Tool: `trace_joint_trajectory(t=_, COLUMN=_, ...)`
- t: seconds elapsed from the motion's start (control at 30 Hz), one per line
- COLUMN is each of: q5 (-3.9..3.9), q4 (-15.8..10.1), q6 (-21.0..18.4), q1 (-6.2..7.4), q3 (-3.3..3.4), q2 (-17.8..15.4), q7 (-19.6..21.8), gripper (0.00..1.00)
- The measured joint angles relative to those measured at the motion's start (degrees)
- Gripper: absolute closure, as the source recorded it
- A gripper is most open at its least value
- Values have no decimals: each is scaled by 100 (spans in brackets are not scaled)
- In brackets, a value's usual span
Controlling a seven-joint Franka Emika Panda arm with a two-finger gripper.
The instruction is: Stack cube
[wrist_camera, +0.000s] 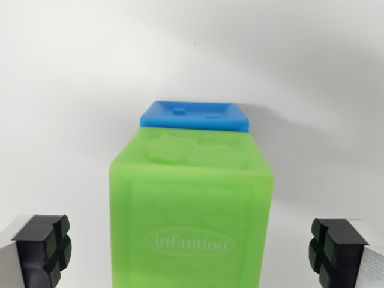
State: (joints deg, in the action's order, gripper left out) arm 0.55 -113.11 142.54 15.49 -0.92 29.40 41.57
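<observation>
Two cubes are all I get from my wrist cam: a green cube point(191, 210) front and centre, and a blue cube point(194, 116) right behind it, only its top and a thin front strip showing. Can't tell if they touch. The green one's bottom is cut off. My gripper point(191, 252) is spread wide, its pads point(43, 249) clear of the sides, holding nothing. Everything rests on a white table point(72, 90).

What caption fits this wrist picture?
Open gripper straddles a green cube, blue cube behind it.
</observation>
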Motion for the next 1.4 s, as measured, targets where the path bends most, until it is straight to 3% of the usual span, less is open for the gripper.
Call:
trace_joint_trajectory(t=0.67, q5=-4, q4=33, q6=-798, q1=0, q3=-2, q2=-773, q7=-2, gripper=0)
trace_joint_trajectory(t=1.4, q5=-12, q4=482, q6=-1989, q1=0, q3=-5, q2=-1521, q7=-4, gripper=0)
